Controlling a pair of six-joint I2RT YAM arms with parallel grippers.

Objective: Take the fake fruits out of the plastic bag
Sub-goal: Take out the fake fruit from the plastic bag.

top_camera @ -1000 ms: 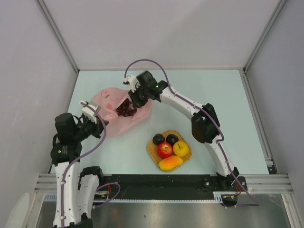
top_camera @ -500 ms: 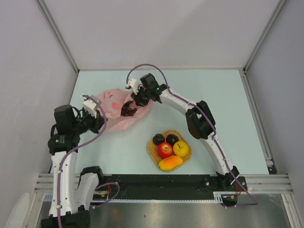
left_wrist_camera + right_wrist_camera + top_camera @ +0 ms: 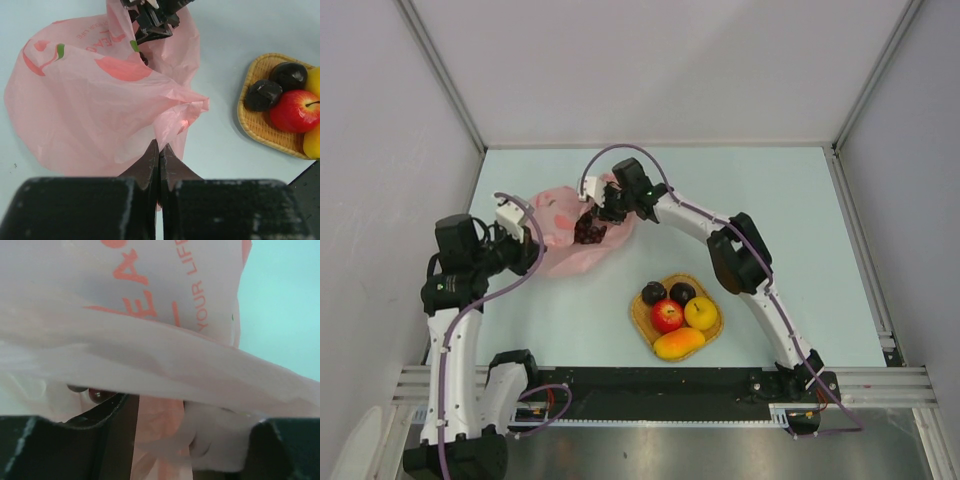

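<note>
The pink plastic bag [image 3: 556,236] lies crumpled at the left of the table. My left gripper [image 3: 526,250] is shut on its near edge, which the left wrist view shows pinched between the fingertips [image 3: 159,150]. My right gripper [image 3: 596,212] is at the bag's mouth with its jaws apart and pink film [image 3: 165,360] draped between them. The dark grape bunch [image 3: 588,231] sits in the mouth just below it, and one grape [image 3: 94,394] shows beside the left finger. The red apple [image 3: 667,315], yellow fruit [image 3: 700,312], two plums [image 3: 653,292] and mango [image 3: 678,343] lie outside the bag.
The five loose fruits sit in a woven tan tray [image 3: 638,318] at the front centre, also in the left wrist view [image 3: 260,132]. White walls close the table on three sides. The right arm arches over the table past the tray's right side to the bag.
My left gripper has barely moved and still holds the bag's edge. My right gripper has moved down and deeper into the bag's mouth over the grapes.
</note>
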